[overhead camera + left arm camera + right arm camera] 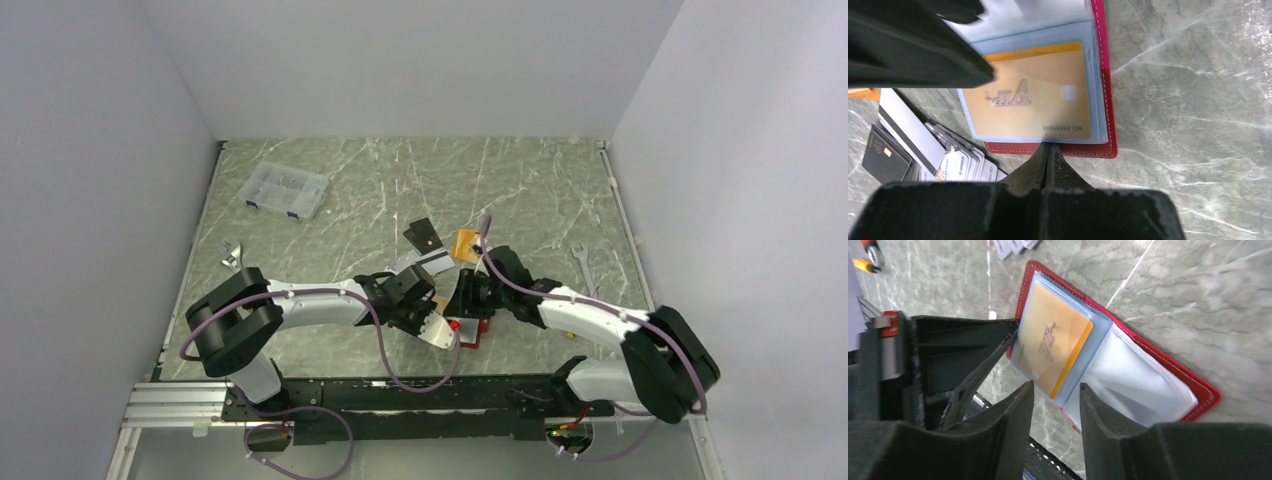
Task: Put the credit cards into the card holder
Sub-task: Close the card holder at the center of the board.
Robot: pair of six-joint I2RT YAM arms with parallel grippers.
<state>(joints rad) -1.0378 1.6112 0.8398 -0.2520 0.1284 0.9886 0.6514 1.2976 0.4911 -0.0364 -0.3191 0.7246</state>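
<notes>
The card holder point(1108, 100) lies open on the table, red leather with pale blue-clear sleeves; it also shows in the right wrist view point(1205, 390) and in the top view point(470, 333). A gold card point(1030, 95) sits inside one sleeve. My left gripper point(1049, 146) is shut, its tips touching the holder's near edge. My right gripper point(1056, 389) is open and empty, just over the open sleeves. Loose credit cards lie behind the holder: a black one point(885, 155), a grey-white one with a dark stripe point(908, 132), and several pale ones point(960, 162).
A clear compartment box point(286, 190) stands at the back left. A wrench point(232, 255) lies left, another wrench point(583, 265) right. A black card point(424, 237) and an orange card point(466, 243) lie behind the grippers. White walls close in three sides.
</notes>
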